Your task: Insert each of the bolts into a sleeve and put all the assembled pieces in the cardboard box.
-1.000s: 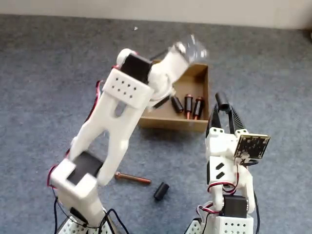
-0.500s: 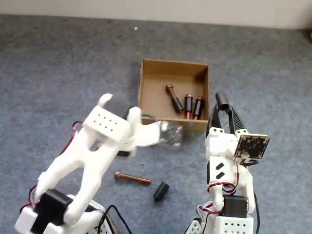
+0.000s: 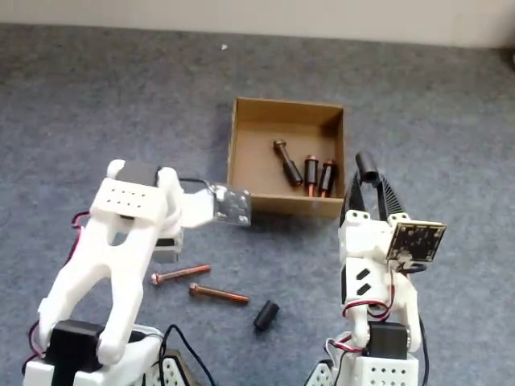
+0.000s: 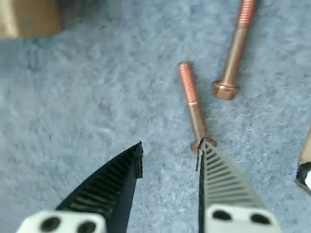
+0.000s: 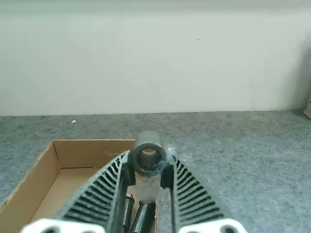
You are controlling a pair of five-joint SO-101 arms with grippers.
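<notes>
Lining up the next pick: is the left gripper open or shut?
Open: the left gripper shows a wide gap, nothing in it, beside a bolt.

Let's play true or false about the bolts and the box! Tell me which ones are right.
1. Three assembled pieces lie in the cardboard box. True.
2. The right gripper is empty. False: it is shut on a sleeve.
3. Two bolts lie on the carpet. True.
4. The left gripper holds a bolt. False: it is open and holds nothing.
</notes>
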